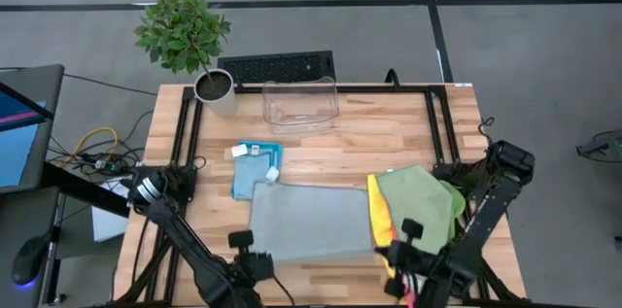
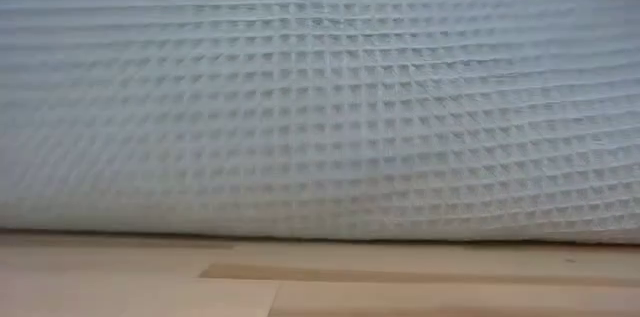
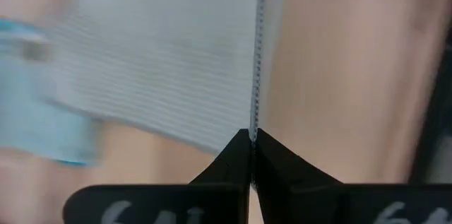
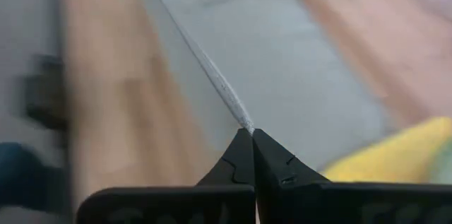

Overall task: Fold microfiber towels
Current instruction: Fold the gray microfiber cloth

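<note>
Towels first: from the high view I see several on the table, among them a light blue towel (image 1: 255,167) left of centre, a grey towel (image 1: 309,221) held up by its near edge in the lower middle, then a yellow towel (image 1: 379,219) and a green towel (image 1: 420,196) heaped together at lower right. The low view gives me none of that, only the grey towel's waffle weave filling the frame above a strip of table (image 2: 320,282). My left gripper (image 1: 260,259) sits at the grey towel's lower left corner; its wrist view shows what the overhead cannot, the fingers pressed together with the towel's edge (image 3: 256,75) pinched between the tips. The left arm reaches in low from the left edge of the frame. My right gripper (image 1: 392,247) is at the towel's lower right corner, clamped on that edge too, as its own wrist view makes plain, and its arm angles down from the right. One clear bin (image 1: 300,102) and one potted plant (image 1: 185,36) stand at the top.
</note>
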